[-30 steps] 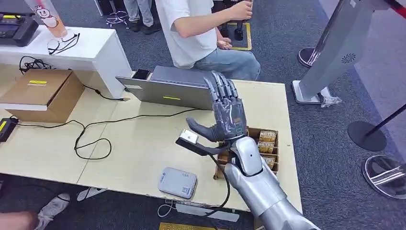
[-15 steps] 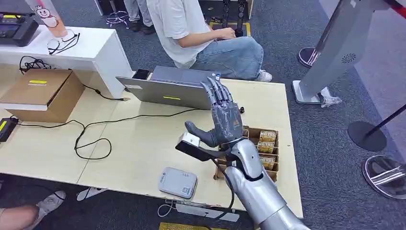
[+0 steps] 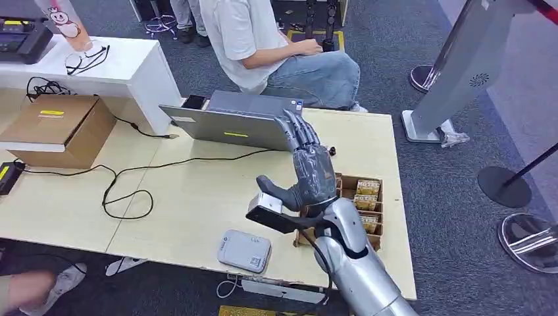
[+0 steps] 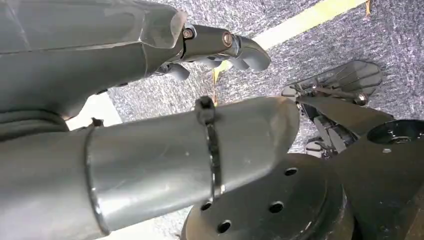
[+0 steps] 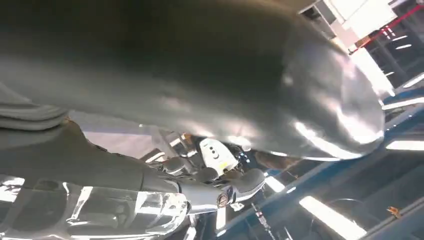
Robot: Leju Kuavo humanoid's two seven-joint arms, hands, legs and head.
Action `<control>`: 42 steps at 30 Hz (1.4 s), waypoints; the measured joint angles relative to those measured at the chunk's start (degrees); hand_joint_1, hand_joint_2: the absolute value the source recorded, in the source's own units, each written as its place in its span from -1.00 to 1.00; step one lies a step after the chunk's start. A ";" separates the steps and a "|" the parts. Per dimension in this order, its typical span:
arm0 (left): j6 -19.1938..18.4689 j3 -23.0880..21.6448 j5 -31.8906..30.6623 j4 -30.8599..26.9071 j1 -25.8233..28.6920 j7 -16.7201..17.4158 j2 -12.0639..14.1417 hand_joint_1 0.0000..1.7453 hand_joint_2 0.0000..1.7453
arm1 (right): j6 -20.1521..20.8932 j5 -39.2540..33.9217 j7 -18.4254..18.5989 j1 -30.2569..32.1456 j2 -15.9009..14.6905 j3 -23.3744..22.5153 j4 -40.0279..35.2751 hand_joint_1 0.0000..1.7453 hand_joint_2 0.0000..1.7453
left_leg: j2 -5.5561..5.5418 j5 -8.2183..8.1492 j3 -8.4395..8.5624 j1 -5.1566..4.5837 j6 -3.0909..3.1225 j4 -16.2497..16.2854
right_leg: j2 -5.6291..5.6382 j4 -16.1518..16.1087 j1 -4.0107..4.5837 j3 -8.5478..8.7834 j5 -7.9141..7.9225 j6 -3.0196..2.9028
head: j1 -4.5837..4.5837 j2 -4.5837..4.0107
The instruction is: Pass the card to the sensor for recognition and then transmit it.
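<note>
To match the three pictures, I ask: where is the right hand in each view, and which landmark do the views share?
Head view: right hand raised over the table, right of centre, fingers up.
Right wrist view: close up, its dark fingers against ceiling lights.
Left wrist view: here it is the left hand, above carpet.
Landmark: the grey carpet, in head and left wrist views.

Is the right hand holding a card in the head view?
No, the right hand stands raised over the table with its fingers spread and nothing between them.
</note>
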 joint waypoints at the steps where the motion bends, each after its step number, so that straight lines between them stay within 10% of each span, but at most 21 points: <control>1: 0.02 0.05 0.00 0.00 0.04 -0.02 -0.09 -1.00 -1.00 | 0.09 -0.39 -0.26 0.11 -0.15 0.22 -0.31 -1.00 -1.00 | 0.00 0.00 0.00 0.00 0.00 0.00 | 0.00 0.00 0.00 0.00 0.00 0.00 | 0.00 0.00; 26: -0.13 2.45 -1.05 -0.02 0.73 -0.13 -0.41 -1.00 -1.00 | -1.86 1.23 -0.20 4.06 -4.35 2.14 -2.69 -1.00 -1.00 | 0.00 0.00 -0.01 0.00 0.00 0.00 | 0.00 -0.01 0.00 -0.01 0.00 0.00 | 0.00 0.00; 27: -0.17 2.56 -1.12 -0.02 0.75 -0.13 -0.41 -1.00 -1.00 | -1.84 1.27 -0.13 4.10 -4.42 2.27 -2.73 -1.00 1.00 | 0.00 0.00 -0.01 0.00 0.00 0.00 | 0.00 -0.01 0.00 -0.01 0.00 0.00 | 0.00 0.00; 42: -0.72 4.35 -2.77 -0.04 0.92 -0.55 -0.70 -1.00 -1.00 | -3.48 9.46 2.74 6.58 -5.57 2.93 -4.89 -1.00 1.00 | 0.00 0.00 -0.02 0.00 0.00 0.00 | 0.00 -0.01 0.00 -0.02 0.00 0.00 | -0.02 0.00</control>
